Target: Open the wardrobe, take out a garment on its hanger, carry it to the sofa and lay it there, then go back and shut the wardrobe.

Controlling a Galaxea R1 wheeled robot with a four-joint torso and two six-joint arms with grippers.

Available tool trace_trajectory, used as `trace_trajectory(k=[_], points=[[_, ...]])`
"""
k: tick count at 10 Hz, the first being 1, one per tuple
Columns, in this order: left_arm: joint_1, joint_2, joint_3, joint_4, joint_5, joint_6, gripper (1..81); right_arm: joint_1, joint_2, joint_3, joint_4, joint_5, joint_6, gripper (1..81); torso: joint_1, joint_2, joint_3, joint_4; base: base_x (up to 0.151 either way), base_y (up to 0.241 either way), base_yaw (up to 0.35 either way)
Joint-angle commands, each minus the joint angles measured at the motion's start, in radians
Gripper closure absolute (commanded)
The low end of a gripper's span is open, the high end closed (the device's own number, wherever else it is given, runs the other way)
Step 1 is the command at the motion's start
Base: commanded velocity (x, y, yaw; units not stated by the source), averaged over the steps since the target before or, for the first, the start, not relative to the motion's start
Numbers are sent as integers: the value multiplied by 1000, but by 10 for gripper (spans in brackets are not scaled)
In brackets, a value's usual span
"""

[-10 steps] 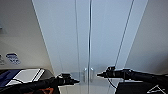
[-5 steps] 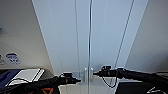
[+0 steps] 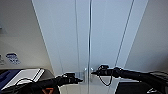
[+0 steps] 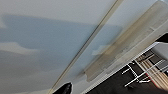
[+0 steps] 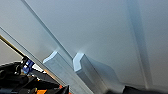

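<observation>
Closely, wardrobe [image 3: 105, 32] shut, handles between left pincer [image 3: 80, 80] and right pincer [image 3: 93, 73], grips unclear

Wardrobe [image 3: 100, 37] dead ahead, doors closed, two handles [image 3: 88, 72] side by side at the centre seam. Left gripper [image 3: 79, 80] just left of handles, right gripper [image 3: 93, 73] just right.

- Low dark surface [image 3: 48, 73] in the head view's lower left corner. A flat white panel-ish thing [image 3: 26, 75] lies on it, reaching almost to its far edge.
- Something blue [image 3: 6, 78] sits right beside the white thing, can't tell what it is.
- Dark floor [image 4: 110, 86] in the left wrist view, with a white tube frame [image 4: 140, 73] standing on it near the wardrobe [image 4: 50, 37].
</observation>
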Motion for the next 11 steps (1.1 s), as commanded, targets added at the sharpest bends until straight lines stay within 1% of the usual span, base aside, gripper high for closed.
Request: trace_trajectory(k=[1, 4, 7, 11], points=[[-156, 15, -26, 12, 7, -2, 10, 183, 31, -12, -8, -4, 26, 10, 0, 0, 0, 0, 0, 0, 0], [-162, 58, -89, 12, 5, -3, 10, 192, 60, -21, -8, -4, 33, 10, 0, 0, 0, 0, 0, 0, 0], [-170, 152, -187, 12, 5, -2, 10, 182, 63, 6, -6, -4, 33, 10, 0, 0, 0, 0, 0, 0, 0], [-190, 237, -253, 14, 2, -2, 10, 177, 65, 28, -5, -2, 33, 10, 0, 0, 0, 0, 0, 0, 0]])
